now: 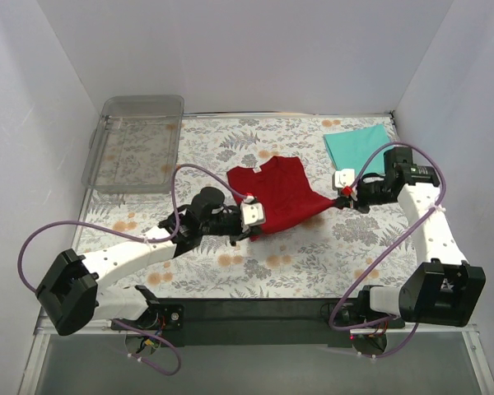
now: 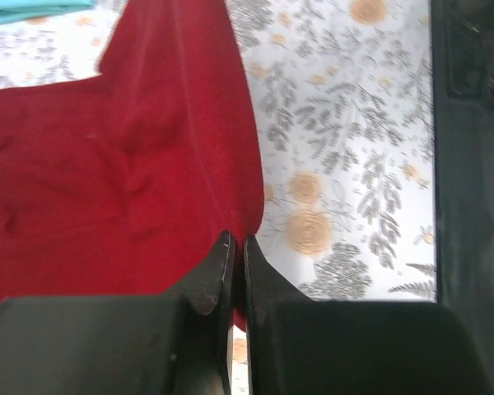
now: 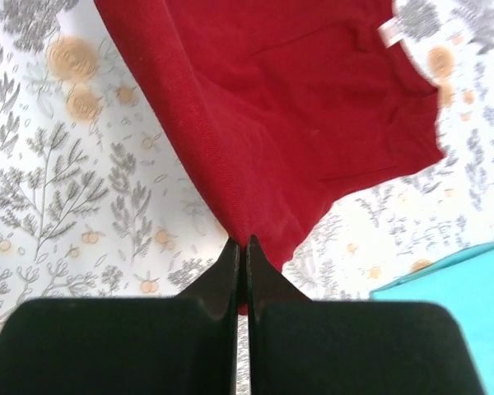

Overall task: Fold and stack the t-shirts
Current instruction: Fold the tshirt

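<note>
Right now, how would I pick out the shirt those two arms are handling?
Find the flower-patterned mat. Near its middle lies the dark red t-shirt, with the left pincer and right pincer each shut on its edge. Unlike the teal t-shirt lying flat and untouched in the far right corner, it is red and stretched between both pincers.

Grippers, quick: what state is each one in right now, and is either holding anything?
Left gripper: closed, holding an edge of the red t-shirt.
Right gripper: closed, holding the red t-shirt at another edge.
</note>
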{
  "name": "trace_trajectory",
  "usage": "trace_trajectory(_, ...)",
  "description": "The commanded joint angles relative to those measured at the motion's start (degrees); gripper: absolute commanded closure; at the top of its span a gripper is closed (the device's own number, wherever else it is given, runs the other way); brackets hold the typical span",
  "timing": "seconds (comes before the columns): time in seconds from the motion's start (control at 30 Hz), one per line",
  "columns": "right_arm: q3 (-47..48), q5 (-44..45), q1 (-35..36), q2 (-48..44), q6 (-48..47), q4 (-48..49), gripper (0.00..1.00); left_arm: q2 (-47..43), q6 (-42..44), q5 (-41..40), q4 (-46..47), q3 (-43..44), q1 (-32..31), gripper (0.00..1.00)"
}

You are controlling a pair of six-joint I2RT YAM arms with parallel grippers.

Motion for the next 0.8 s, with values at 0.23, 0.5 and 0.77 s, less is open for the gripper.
trace_trajectory(0.23,17.4,-8.2,-0.1,13.1,9.1,-0.9,0.99,5.3,-0.4,6.9,-0.5,8.6,10.5,1.00)
trace_trajectory(0.5,26.5,-9.8,0.5,21.1,13.5,1.1,0.99,7.4,-0.6,7.0,1.0,13.1,14.0,1.00)
trace_trajectory(0.77,35.4,-9.5,2.9,27.6,18.4,4.0,0.99,11.3,-0.4,8.4,1.5,15.7,18.2,1.00)
